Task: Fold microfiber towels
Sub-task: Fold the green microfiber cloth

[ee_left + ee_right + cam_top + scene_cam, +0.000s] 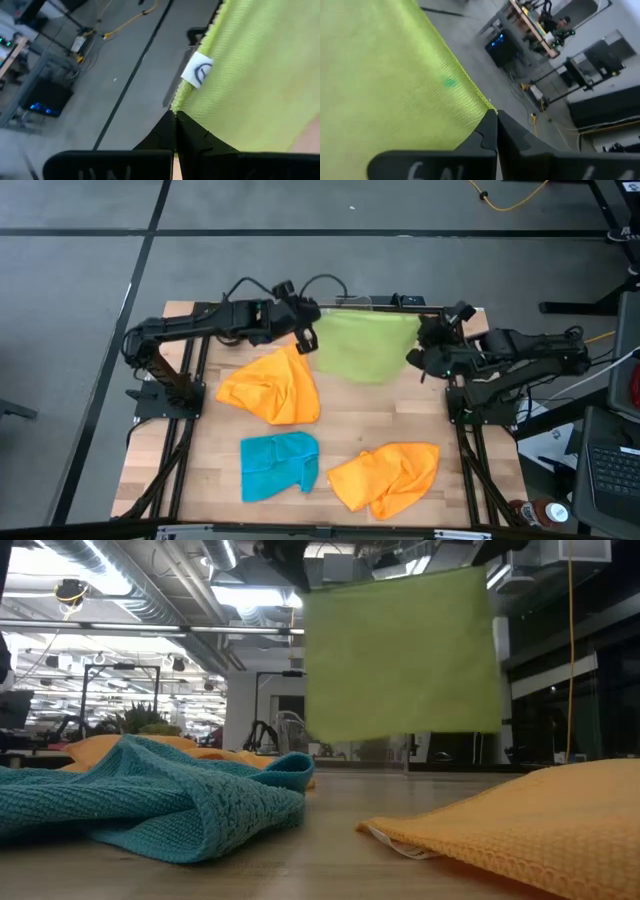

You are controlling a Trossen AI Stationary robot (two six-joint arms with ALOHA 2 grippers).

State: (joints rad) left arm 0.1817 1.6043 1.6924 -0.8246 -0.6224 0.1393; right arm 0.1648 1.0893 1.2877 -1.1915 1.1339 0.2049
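A lime green microfiber towel [365, 345] hangs spread out between my two grippers over the far middle of the table. In the low view the green towel [400, 655] is a flat sheet whose lower edge is clear of the tabletop. My left gripper [307, 340] is shut on its upper left corner. My right gripper [415, 356] is shut on its upper right corner. An orange towel [270, 385], a teal towel [278, 465] and a second orange towel [385, 475] lie crumpled on the wood. My left gripper pinches the green towel's corner [186, 107] between its two shut fingers [165, 132], just below a white label [197, 72] on the edge. The towel hangs below, clear of the table. My right gripper pinches the opposite upper corner [479, 114] between its two shut fingers [507, 135]. The cloth runs from it as a flat, fairly taut sheet and hangs clear of the table.
The teal towel [150, 795] and the near orange towel [520, 815] fill the table's near half. Bare wood [370, 415] shows in the middle, under and in front of the hanging towel. Dark frame rails [180, 440] run along both side edges.
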